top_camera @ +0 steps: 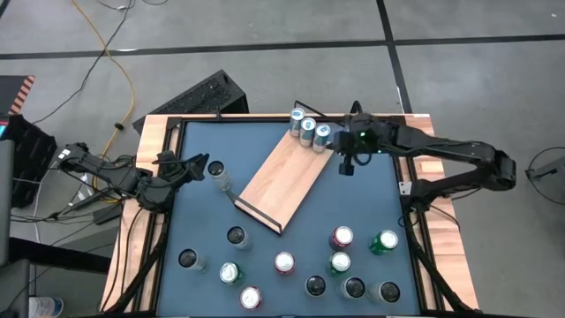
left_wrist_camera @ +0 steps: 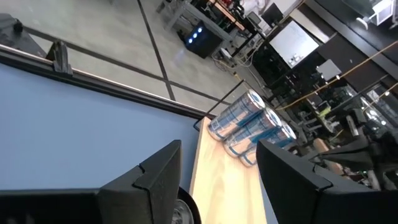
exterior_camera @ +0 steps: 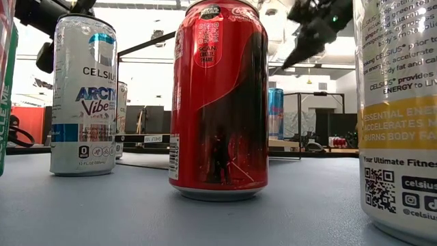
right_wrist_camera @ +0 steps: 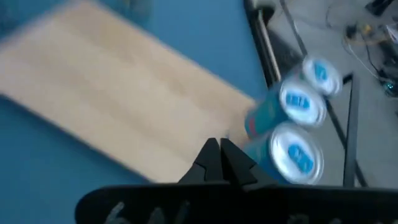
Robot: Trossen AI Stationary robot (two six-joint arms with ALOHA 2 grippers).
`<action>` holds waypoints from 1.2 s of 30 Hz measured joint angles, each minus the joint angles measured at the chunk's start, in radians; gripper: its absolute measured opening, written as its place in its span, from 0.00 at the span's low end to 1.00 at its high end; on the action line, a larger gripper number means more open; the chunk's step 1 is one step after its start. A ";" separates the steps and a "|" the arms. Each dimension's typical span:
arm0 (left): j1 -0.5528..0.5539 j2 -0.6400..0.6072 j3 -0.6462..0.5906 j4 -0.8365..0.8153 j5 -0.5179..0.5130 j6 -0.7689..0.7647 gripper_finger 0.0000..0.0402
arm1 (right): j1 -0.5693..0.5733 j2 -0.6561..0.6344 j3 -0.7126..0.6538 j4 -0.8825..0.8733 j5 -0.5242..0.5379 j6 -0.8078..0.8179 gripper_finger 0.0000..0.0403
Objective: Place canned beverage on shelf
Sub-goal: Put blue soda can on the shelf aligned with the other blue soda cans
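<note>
The light-wood shelf lies slantwise on the blue tabletop, its wire rail at the near end. Three blue-and-silver cans stand in a row on its far end; they also show in the right wrist view and the left wrist view. My right gripper hovers shut and empty just right of these cans, above the shelf's far right corner. My left gripper is open at the table's left. A silver can stands at its fingertips; nothing is between the fingers.
Several loose cans stand on the near half of the table; a red can and two white Celsius cans fill the low view. The table's wooden rim runs around it. Bare blue tabletop lies left of the shelf.
</note>
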 joint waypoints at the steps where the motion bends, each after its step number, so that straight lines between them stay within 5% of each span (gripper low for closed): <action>1: 0.000 0.000 0.000 0.001 0.000 -0.001 0.48 | -0.006 -0.004 0.000 0.032 -0.012 0.021 0.00; 12: 0.000 0.000 0.000 0.001 -0.022 -0.012 0.48 | -0.014 0.105 0.001 0.191 -0.026 0.044 0.00; 23: 0.000 0.000 0.000 -0.008 -0.030 -0.011 0.48 | -0.013 0.281 0.162 0.143 0.111 -0.061 0.00; 36: 0.000 0.000 0.000 -0.009 -0.033 0.026 0.48 | 0.004 0.435 0.303 0.046 0.139 -0.150 0.00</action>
